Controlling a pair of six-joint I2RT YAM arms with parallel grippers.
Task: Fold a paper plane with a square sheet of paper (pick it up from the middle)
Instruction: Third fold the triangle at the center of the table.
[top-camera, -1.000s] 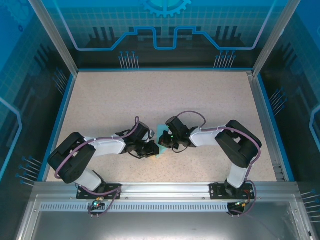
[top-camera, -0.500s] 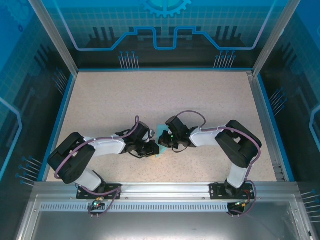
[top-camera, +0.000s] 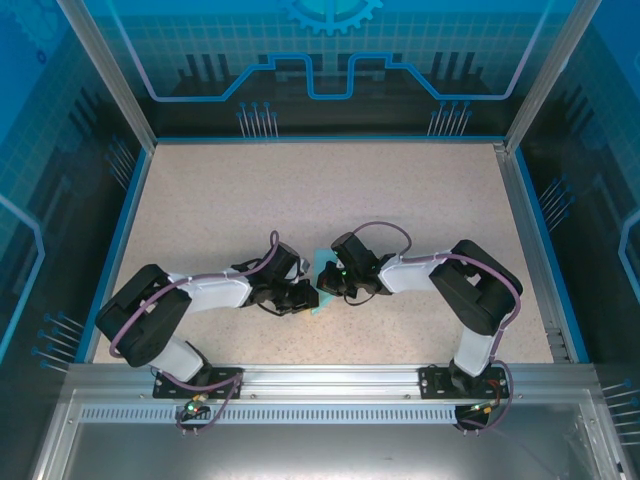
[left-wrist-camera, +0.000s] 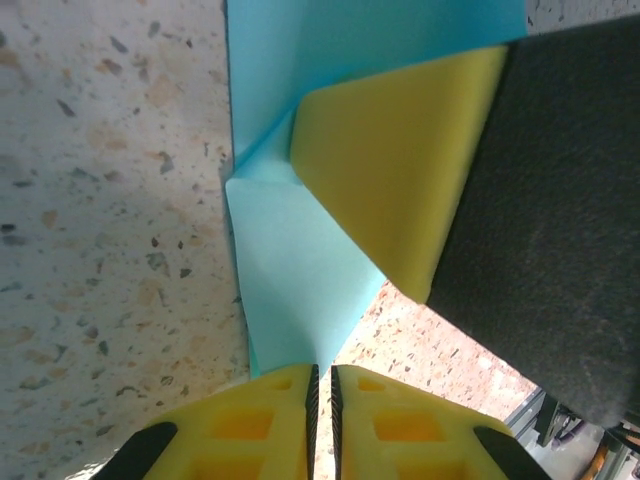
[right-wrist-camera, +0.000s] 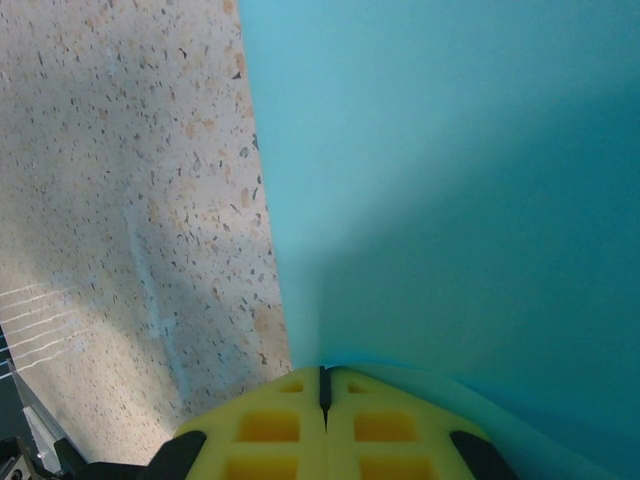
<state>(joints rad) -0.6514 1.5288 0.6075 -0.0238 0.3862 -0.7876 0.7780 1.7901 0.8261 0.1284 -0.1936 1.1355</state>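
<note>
Currently, left gripper: fingers drawn nearly together, at a pointed corner of the square sheet of paper, not yet gripping it.
Right gripper: fingers fully together, clamped on the sheet's edge; in the left wrist view one of its yellow fingers overlaps the paper opposite the left gripper.
Sheet condition: partly folded, with a crease running out from between the two grippers; light cyan, matte.
Sheet location: between the two grippers, low over the table, toward its near side.
Risk, tearing: both grippers sit close together at thin paper; once both hold it, any pull apart would likely rip the corner.
Risk, slipping: the left gripper is at only a small tip; once gripped, a twist could free it and undo the fold.
Risk, skewed crease: uneven pressing would likely set the crease off-centre.
</note>
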